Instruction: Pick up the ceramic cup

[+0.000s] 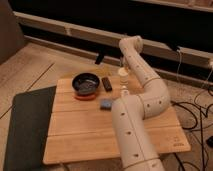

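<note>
The ceramic cup (pixel 122 73) is a small cream-white cylinder standing near the back edge of the wooden table (pixel 85 135), right of the dark bowl. My arm rises from the front, bends at the elbow and reaches back over the table. The gripper (pixel 121 64) hangs straight down just above the cup, at or touching its rim. A slim white bottle (pixel 125 92) stands just in front of the cup, close to my arm.
A dark bowl with a red base (pixel 86 84) sits at the back left. A black rectangular object (pixel 106 83) lies beside it and a blue sponge (pixel 105 104) in front. A dark mat (pixel 25 125) lies left of the table, with cables (pixel 197 107) at the right.
</note>
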Robot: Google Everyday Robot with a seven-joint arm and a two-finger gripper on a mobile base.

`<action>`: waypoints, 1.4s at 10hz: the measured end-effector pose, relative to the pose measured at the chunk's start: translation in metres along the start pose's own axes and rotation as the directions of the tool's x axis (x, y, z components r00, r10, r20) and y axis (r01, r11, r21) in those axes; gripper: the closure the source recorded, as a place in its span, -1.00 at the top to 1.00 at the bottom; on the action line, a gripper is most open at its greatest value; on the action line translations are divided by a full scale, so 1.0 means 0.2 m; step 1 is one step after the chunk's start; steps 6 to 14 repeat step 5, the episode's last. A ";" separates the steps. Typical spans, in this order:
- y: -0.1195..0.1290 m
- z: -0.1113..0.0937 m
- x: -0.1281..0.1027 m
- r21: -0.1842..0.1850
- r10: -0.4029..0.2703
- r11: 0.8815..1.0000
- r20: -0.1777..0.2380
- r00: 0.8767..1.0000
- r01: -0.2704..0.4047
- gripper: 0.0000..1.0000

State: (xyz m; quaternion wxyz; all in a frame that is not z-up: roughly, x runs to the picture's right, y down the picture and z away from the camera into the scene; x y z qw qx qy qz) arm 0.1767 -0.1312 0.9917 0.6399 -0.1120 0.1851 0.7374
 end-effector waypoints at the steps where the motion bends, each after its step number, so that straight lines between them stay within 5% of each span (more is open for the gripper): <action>1: 0.03 -0.06 -0.03 -0.038 0.003 0.999 0.018 1.000 -0.003 -1.00; 2: 0.08 -0.20 -0.12 -0.112 0.019 0.994 0.070 0.997 -0.011 -1.00; 5: 0.04 -0.54 -0.29 -0.220 0.071 0.975 0.174 0.982 -0.031 -1.00; 14: 0.04 -0.54 -0.29 -0.220 0.071 0.975 0.174 0.982 -0.031 -1.00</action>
